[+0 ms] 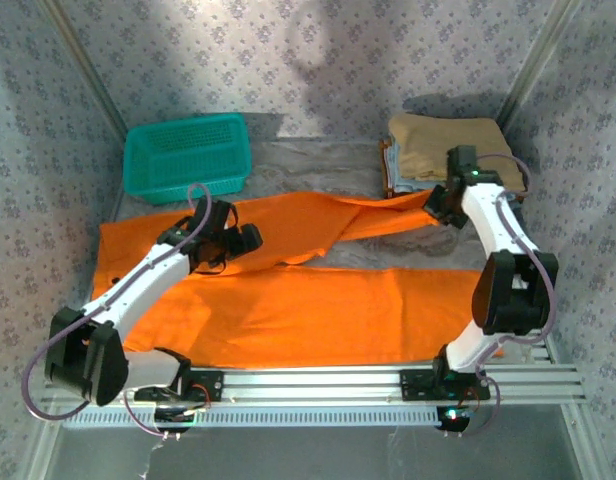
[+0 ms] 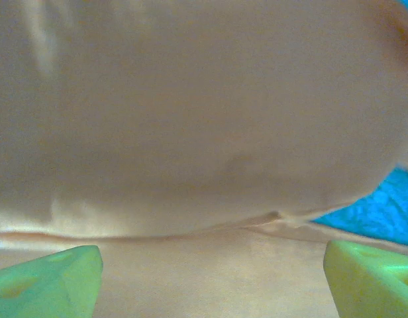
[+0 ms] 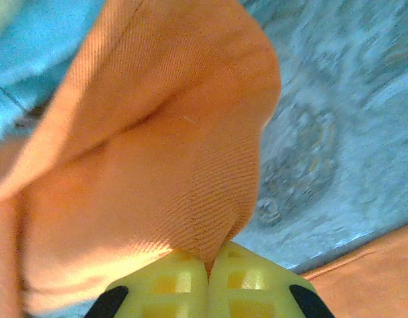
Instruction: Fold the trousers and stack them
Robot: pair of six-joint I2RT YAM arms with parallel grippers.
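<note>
The right end effector [image 3: 208,278] is pressed fully shut, with a tip of orange cloth pinched between its fingers. That cloth is the cuff end of the far leg of the trousers [image 1: 318,310]. From the arms' side, the trousers lie spread across the bench [image 1: 318,160] with their long axis running from 9 o'clock to 3 o'clock and the waist at the 9 o'clock end. The near leg lies flat along the arms' rail. The far leg is rumpled and slants up towards 2 o'clock, where the right end effector [image 1: 438,205] holds it.

From that grip, nearly all the garment lies towards 8 or 9 o'clock, and the flat leg is at 6 o'clock. I'd say the fold depends on this: the held cuff has to travel back along the long axis or down onto its twin, and the right arm is the one placed to do that.

The left end effector [image 1: 243,240] hovers over the crotch area with its fingers [image 2: 51,278] wide apart, gripping nothing, and cloth close ahead of it. Just beyond the held cuff, at 12 o'clock, sits a tan garment [image 1: 443,145] on top of a folded stack. A basket [image 1: 186,155] stands at 11 o'clock.
</note>
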